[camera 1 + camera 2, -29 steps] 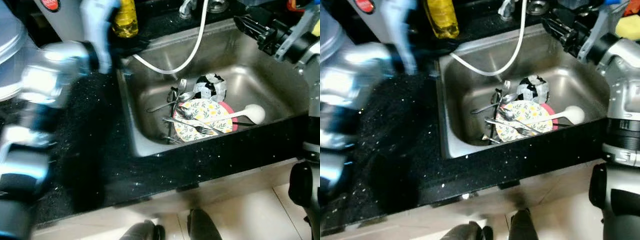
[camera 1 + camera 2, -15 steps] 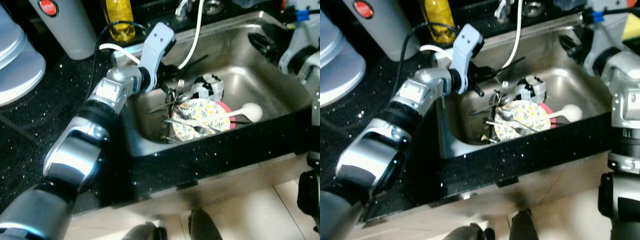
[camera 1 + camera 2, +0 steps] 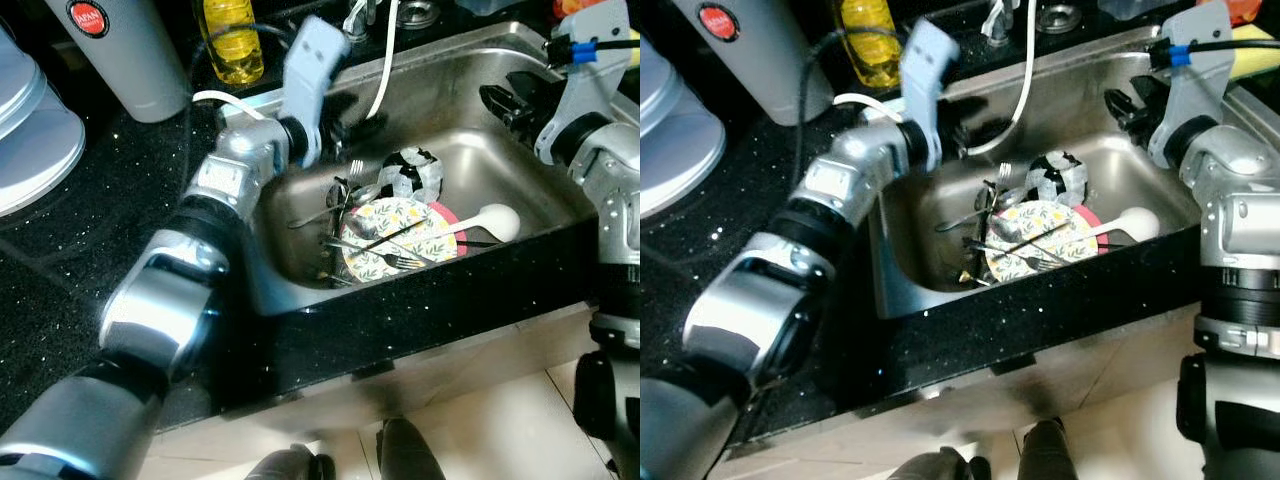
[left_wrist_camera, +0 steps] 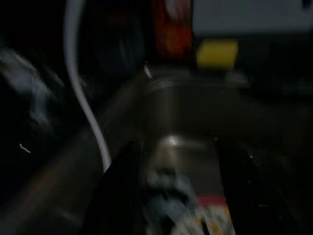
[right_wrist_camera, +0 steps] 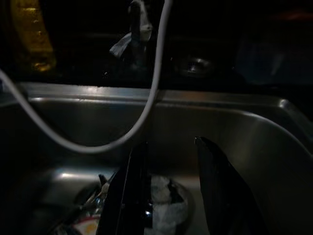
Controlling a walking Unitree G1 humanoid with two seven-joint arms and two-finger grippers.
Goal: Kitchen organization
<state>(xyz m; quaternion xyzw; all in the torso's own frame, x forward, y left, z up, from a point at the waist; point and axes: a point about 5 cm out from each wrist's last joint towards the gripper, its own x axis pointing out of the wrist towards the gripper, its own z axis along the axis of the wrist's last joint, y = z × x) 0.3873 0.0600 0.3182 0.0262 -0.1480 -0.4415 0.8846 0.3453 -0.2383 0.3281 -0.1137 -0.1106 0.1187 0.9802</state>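
A steel sink (image 3: pixel 520 165) holds a flowered plate (image 3: pixel 400 235) lying on a pink plate (image 3: pixel 450 215). Several forks and spoons (image 3: pixel 375 252) lie across and beside them. A white ladle (image 3: pixel 495 220) rests on the plate's right side, and a black-and-white cup (image 3: pixel 408 175) stands behind it. My left gripper (image 3: pixel 352 128) reaches over the sink's back left corner, above the cutlery; its fingers (image 4: pixel 122 191) are open and hold nothing. My right gripper (image 3: pixel 503 100) hovers at the sink's back right, open and holding nothing, pointing toward the cup (image 5: pixel 164 203).
A white hose (image 3: pixel 385 70) loops from the faucet (image 3: pixel 355 15) into the sink. On the black counter (image 3: pixel 60 260) stand a yellow bottle (image 3: pixel 232 40), a grey canister with a red label (image 3: pixel 115 50) and a pale lidded pot (image 3: pixel 30 130). Tiled floor lies below the counter's front.
My left arm swung from over the counter into the sink's back left corner. The right gripper came down and inward over the sink's right side.
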